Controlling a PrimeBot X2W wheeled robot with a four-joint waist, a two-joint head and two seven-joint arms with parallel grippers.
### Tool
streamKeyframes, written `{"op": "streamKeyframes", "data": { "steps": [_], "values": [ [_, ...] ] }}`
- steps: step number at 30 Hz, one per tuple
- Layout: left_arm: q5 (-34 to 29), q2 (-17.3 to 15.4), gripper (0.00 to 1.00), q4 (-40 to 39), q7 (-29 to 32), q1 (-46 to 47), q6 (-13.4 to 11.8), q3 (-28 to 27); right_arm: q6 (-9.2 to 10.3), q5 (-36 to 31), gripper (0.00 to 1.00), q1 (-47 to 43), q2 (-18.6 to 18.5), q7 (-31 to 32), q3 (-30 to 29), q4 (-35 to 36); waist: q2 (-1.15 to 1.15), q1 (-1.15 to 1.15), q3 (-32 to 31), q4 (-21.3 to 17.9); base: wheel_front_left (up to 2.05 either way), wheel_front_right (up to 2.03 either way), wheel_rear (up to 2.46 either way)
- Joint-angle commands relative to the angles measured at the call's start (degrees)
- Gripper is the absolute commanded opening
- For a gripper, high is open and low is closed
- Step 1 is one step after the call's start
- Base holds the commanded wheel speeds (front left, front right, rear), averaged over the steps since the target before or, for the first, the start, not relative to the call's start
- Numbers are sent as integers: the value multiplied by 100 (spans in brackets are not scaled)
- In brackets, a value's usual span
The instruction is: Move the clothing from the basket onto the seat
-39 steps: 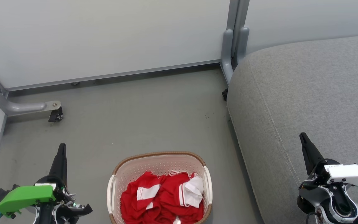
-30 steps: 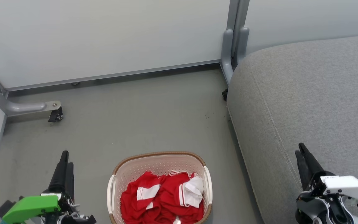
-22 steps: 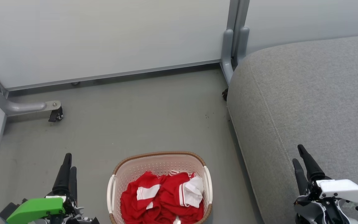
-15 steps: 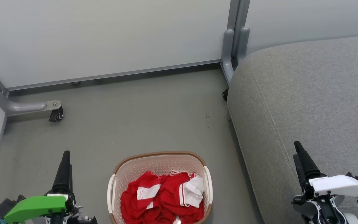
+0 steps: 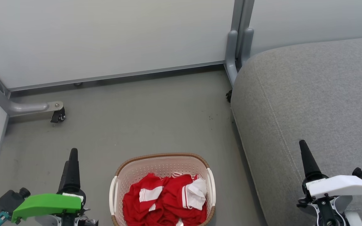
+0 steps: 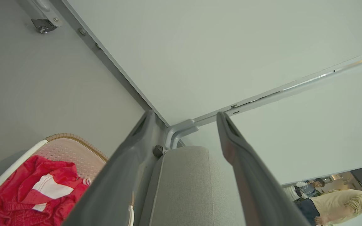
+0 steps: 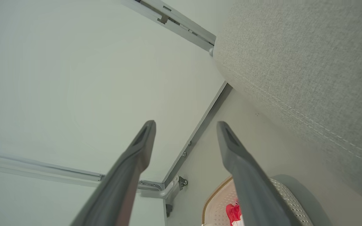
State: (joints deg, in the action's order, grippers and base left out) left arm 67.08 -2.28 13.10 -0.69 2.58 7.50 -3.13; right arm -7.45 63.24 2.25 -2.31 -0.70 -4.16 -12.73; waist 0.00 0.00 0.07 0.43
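The clothing (image 5: 165,201), crumpled red fabric with white panels, lies in the cream basket (image 5: 162,156) on the floor at the bottom centre. To its right is the grey seat (image 5: 319,100). My left gripper (image 5: 73,153) hangs left of the basket, above the floor; the left wrist view shows the left gripper (image 6: 185,116) open and empty, with the clothing (image 6: 27,191) at lower left. My right gripper (image 5: 303,145) is over the seat's front left part, also open and empty, as the right wrist view of the right gripper (image 7: 185,124) shows.
Pale wall panels close off the back and left. A grey metal frame leg with a caster (image 5: 57,115) stands on the floor (image 5: 137,119) at left, and a grey post (image 5: 237,47) by the seat's corner. A person (image 6: 335,204) shows far off in the left wrist view.
Both wrists have rolled and shifted slightly, and the fingers now appear edge-on in the head view. The left fingertips have drifted a little right. Clothing and basket have stayed put.
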Motion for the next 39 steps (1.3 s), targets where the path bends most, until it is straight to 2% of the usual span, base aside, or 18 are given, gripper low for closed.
{"op": "streamKeyframes", "data": {
  "steps": [1, 18, 29, 39],
  "values": [
    [-316, -33, 100, -138, -73, 1, 0, 48, -1, -305, 100, 23, -20, -68, 55, 137, 0, 0, -2, 2, 0, 0, 0],
    [-2091, -42, 100, -770, -413, -102, -13, 237, -2, -1872, 100, -87, -33, -410, 265, 689, 0, 0, 27, 31, 0, 0, 0],
    [-2802, -49, 100, -1130, -604, -283, -320, 322, -2, -2755, 100, -256, -40, -601, 503, 962, 0, 0, 23, 31, 0, 0, 0],
    [-3443, -55, 100, -1273, -767, -365, -390, 461, -3, -3369, 100, -274, -45, -763, 630, 1091, 0, 0, 18, 26, 0, 0, 0]
  ]
}}
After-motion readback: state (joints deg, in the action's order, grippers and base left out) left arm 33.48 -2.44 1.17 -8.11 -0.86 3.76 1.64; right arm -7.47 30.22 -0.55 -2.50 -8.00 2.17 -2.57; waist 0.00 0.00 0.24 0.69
